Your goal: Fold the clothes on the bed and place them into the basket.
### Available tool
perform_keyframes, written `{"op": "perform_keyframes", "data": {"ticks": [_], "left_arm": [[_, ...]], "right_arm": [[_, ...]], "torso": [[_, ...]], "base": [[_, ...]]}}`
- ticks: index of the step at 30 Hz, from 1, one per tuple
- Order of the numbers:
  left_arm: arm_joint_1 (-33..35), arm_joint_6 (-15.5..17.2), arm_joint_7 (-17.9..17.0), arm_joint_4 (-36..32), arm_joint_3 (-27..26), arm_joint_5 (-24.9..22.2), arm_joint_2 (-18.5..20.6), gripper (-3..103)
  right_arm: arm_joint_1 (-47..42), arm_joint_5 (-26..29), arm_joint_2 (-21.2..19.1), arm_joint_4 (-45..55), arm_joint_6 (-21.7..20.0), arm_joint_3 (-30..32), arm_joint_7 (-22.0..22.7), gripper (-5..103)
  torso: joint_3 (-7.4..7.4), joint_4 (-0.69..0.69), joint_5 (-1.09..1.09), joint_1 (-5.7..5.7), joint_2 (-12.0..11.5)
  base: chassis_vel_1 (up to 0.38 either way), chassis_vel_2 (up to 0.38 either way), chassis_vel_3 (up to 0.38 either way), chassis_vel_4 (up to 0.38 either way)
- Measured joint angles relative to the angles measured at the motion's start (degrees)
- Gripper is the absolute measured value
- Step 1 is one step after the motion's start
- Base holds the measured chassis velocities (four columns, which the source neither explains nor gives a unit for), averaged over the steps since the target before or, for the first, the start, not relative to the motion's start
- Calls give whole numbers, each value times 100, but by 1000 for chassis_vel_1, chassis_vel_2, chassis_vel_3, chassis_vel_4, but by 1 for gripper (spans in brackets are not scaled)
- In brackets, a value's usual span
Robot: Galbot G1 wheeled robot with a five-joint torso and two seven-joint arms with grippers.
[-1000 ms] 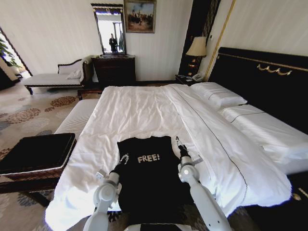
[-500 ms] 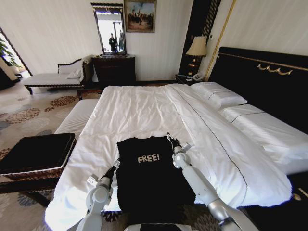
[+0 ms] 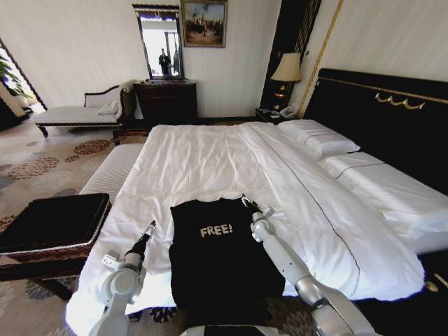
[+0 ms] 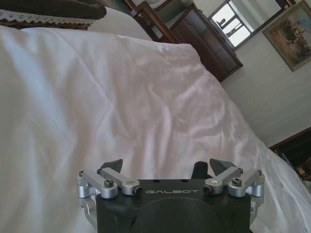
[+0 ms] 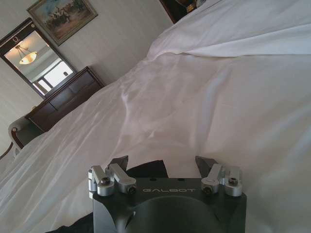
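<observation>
Shirt: black T-shirt [image 3: 220,255] w/ white "FREE!" lettering, flat on the bed [image 3: 210,157], lower centre of the head view. Collar end toward the far side of the bed, hem at the near bed edge — long axis runs up-down in frame.
R gripper: right gripper [image 3: 247,204] at the shirt's upper-right corner, by the shoulder; fingers spread. In the right wrist view [image 5: 161,165] black cloth shows just under and between the tips, nothing pinched.
L gripper: left gripper [image 3: 149,229] lower left of frame, over bare white sheet, apart from the shirt's left edge. Fingers spread in the left wrist view [image 4: 165,167], holding nothing.
Key relation: the right is nearer, at the cloth; from the left one, the shirt lies toward frame centre.
Room: open sheet on both sides and beyond the collar — likely ample for folding.
Basket: black basket [image 3: 52,220], far left of frame, beside the bed, well apart from the shirt.
</observation>
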Motion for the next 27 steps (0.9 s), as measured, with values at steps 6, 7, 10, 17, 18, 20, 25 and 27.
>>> {"op": "perform_keyframes", "data": {"ticks": [6, 7, 10, 17, 18, 20, 25, 27], "left_arm": [[-6, -2, -8, -1, -46, -28, 28, 100], [-11, -2, -11, -1, -51, -28, 29, 100], [-27, -3, -19, -2, -58, -27, 33, 100], [-78, -9, -25, 72, -29, 20, 27, 100], [-91, -9, -25, 93, -17, 29, 24, 100], [-108, -12, -25, 125, -4, 46, 21, 100], [-176, -26, -25, 249, 51, 106, -1, 100], [-203, -28, -27, 282, 73, 125, -17, 100]], "right_arm": [[-93, -13, 23, 19, 27, 30, -49, 61], [-99, -18, 24, 20, 35, 36, -60, 56], [-125, -55, 27, 47, 84, 61, -89, 40], [-159, -107, 1, 101, 138, 73, -126, 19], [-164, -108, -5, 109, 145, 77, -134, 13], [-173, -109, -12, 132, 152, 83, -139, 8], [-272, -105, -106, 447, 199, 120, -142, 1], [-320, -95, -177, 608, 209, 125, -147, 0]], "torso": [[0, 0, 0, 0, 0], [0, 0, 1, 0, 0], [0, 0, 1, 0, 0], [0, 0, 1, 0, 0], [0, 0, 1, 0, 0], [0, 0, 1, 0, 0], [0, 1, 1, 0, 0], [0, 0, 0, 0, 0]], "base": [[0, 0, 0, 0], [0, 0, 0, 0], [0, 0, 0, 0], [0, 0, 0, 0], [0, 0, 0, 0], [0, 0, 0, 0], [0, 0, 0, 0], [0, 0, 0, 0]]}}
